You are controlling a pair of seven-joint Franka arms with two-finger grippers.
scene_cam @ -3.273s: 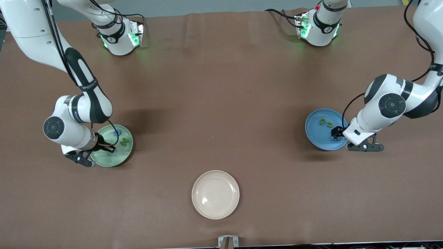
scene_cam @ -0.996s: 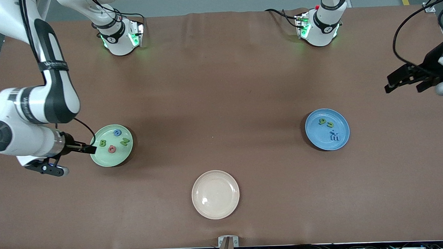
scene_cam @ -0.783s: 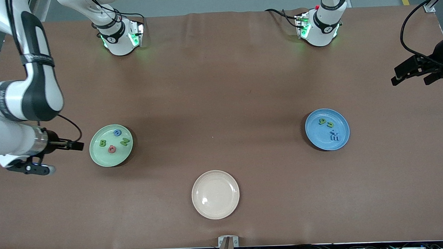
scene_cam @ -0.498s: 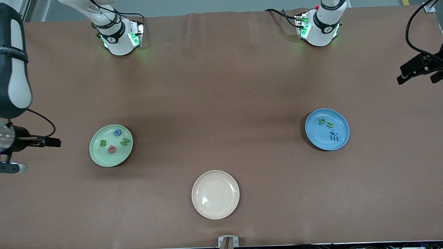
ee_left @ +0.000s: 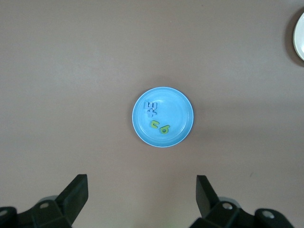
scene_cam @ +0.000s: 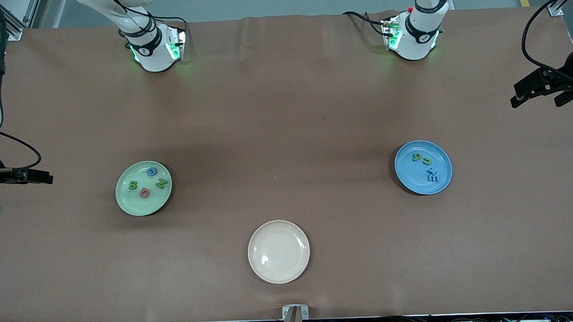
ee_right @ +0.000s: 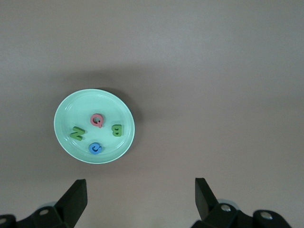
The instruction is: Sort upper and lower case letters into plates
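The mint green plate (scene_cam: 134, 202) lies toward the right arm's end of the table. It holds a green B (scene_cam: 133, 185), a green Z (scene_cam: 161, 183), a blue letter (scene_cam: 152, 172) and a pinkish red letter (scene_cam: 144, 193). The blue plate (scene_cam: 412, 176) lies toward the left arm's end and holds a green letter (scene_cam: 416, 156), an olive letter (scene_cam: 427, 160) and blue letters (scene_cam: 432, 177) lying close together. My right gripper (scene_cam: 41, 178) is open and empty, high above the table's end beside the mint plate (ee_right: 71, 111). My left gripper (scene_cam: 540, 94) is open and empty, high above the other end, off the blue plate (ee_left: 178, 111).
A cream-beige plate (scene_cam: 279, 271) with nothing in it lies near the front edge, midway between the two plates. Its rim shows in a corner of the left wrist view (ee_left: 299, 35). The two arm bases stand along the table's edge farthest from the front camera.
Both grippers have left their plates, risen and drawn out toward the table's ends. The right gripper kept moving outward in the last half second. The letters have stayed in the plates.
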